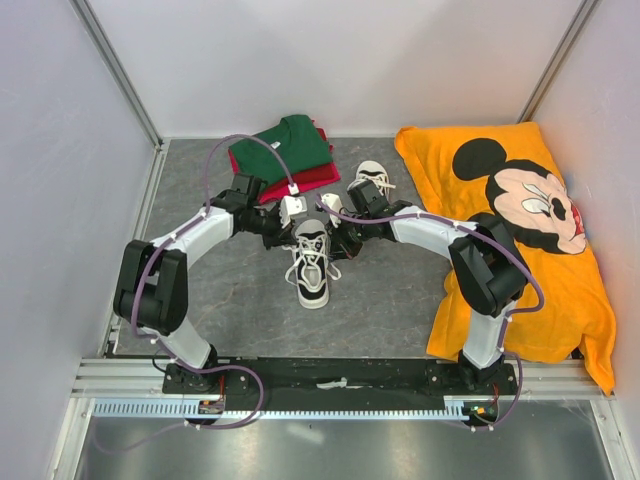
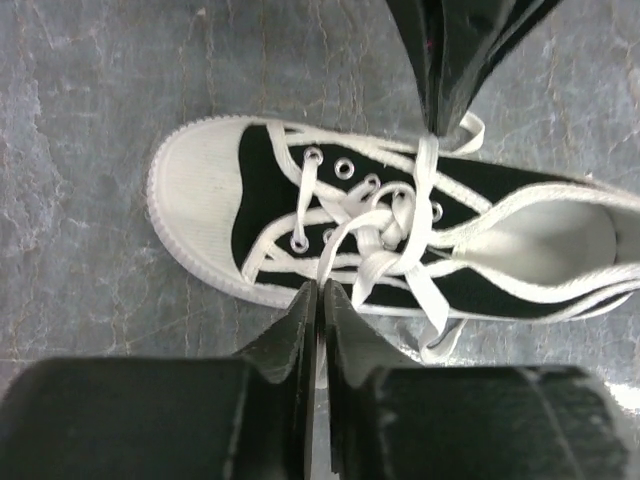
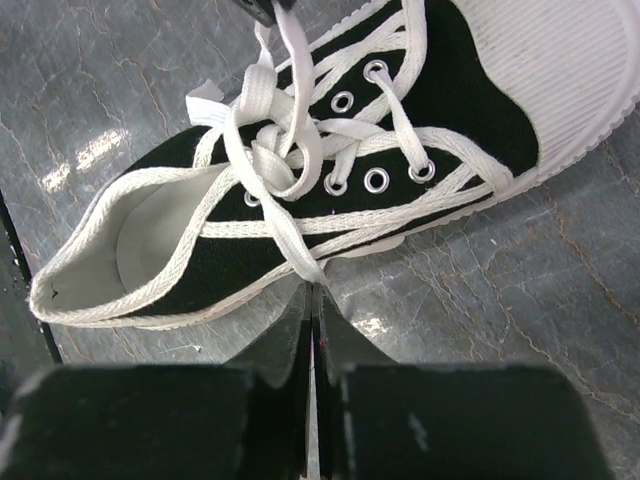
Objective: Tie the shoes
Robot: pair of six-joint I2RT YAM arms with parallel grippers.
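Observation:
One black sneaker with white toe cap lies mid-table, toe toward the back; it also shows in the left wrist view and the right wrist view. Its white laces are crossed into a loose knot over the eyelets. My left gripper is shut on a lace strand on the shoe's left side. My right gripper is shut on a lace strand on its right side. The second sneaker lies farther back, behind the right arm.
A folded green and red garment lies at the back. An orange Mickey Mouse cloth covers the right side. White walls enclose the grey table; a metal rail runs along the near edge.

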